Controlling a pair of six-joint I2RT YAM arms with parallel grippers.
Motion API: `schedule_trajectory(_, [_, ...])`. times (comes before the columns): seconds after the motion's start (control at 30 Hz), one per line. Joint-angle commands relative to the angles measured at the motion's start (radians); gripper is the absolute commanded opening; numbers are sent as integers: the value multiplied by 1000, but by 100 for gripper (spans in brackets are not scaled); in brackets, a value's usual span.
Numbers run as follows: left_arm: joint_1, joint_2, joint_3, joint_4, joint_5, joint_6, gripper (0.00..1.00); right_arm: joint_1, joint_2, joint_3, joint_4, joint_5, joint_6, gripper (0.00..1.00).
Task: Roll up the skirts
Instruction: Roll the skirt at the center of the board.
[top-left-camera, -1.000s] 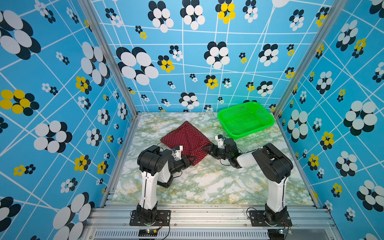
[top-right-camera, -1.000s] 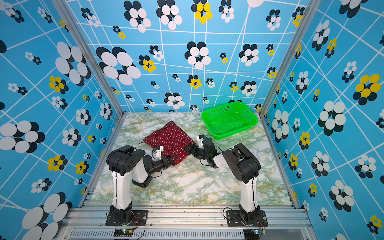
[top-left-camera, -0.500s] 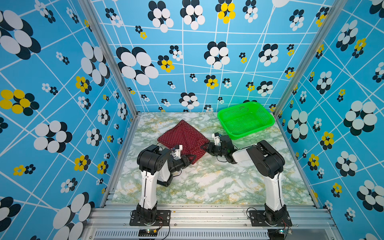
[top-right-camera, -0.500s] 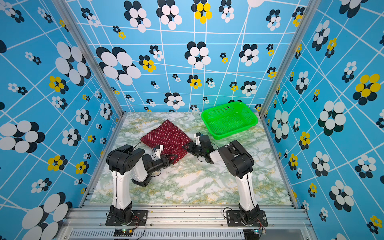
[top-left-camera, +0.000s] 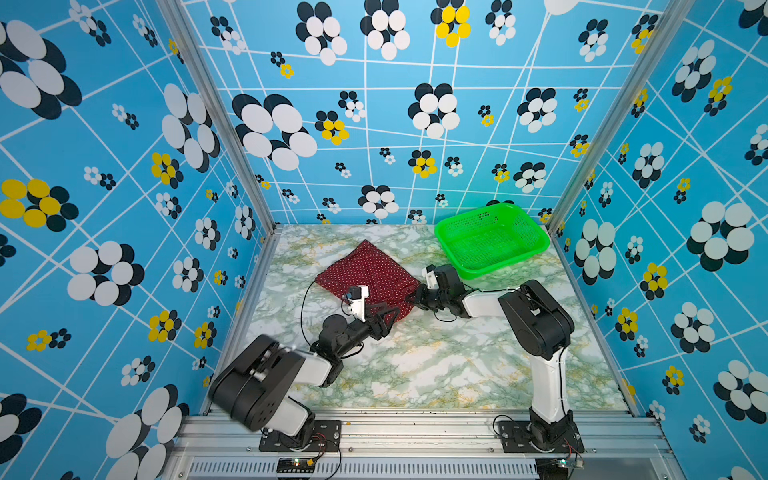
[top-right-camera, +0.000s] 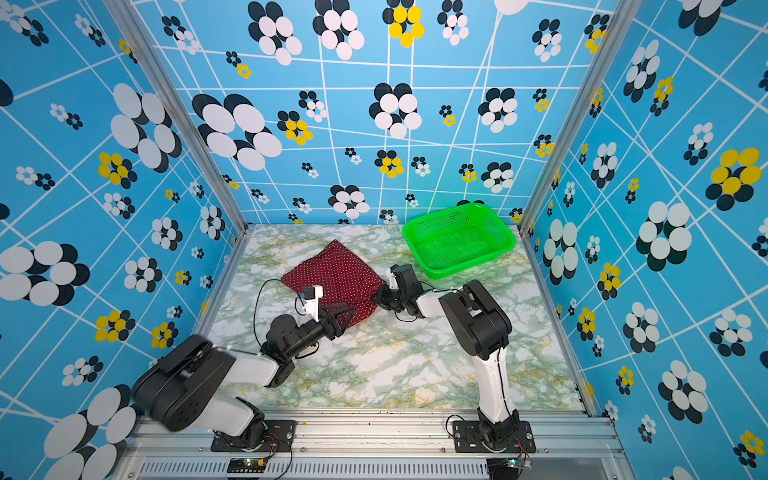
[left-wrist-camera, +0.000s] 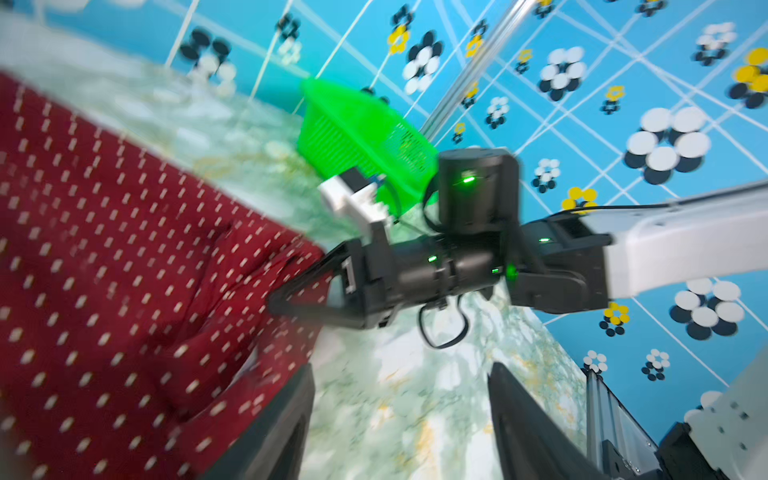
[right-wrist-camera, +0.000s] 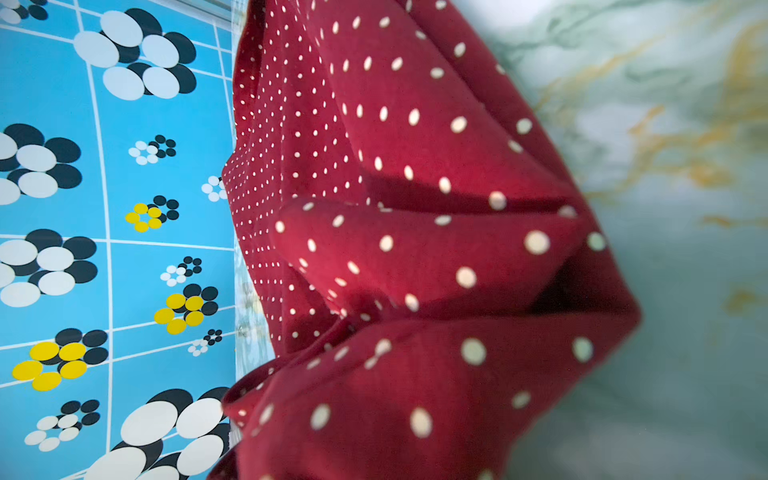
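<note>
Marble-patterned surface (top-left-camera: 419, 365) inside blue flowered walls (top-left-camera: 124, 208) carries the maroon polka-dot skirt (top-left-camera: 365, 270). It lies mostly flat, left of centre and toward the back, with its near edge rumpled into folds. A green basket (top-left-camera: 536, 249) sits in the back right corner, apart from the skirt. The right hand (top-left-camera: 410, 298) reaches in low from the side, pinched tight on the skirt's right corner; the left wrist view shows cloth caught at its tip. The left hand (top-left-camera: 392, 320) is raised at the skirt's near corner, its fingers (left-wrist-camera: 286, 419) spread wide and gripping nothing.
</note>
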Motion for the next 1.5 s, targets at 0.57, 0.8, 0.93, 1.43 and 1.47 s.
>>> schedule_trajectory(0.57, [-560,87,106,-319,-706,1245,75,9,-242,-35,-220,-61,-18,0])
schedule_trajectory(0.8, [-523,359,131,-11,-841,1304,77,5,-286,-102,-187,-85,-3,0])
schedule_trajectory(0.93, [-523,507,147,149,-882,1376,78,0,-304,-135,-148,-122,29,0])
schedule_trajectory(1.43, [-473,642,258,218,-1019,1489,75,-56,-448,-299,-167,-138,5,0])
schedule_trajectory(1.47, [-470,647,261,217,-1023,1496,74,-59,-454,-305,-166,-141,4,0])
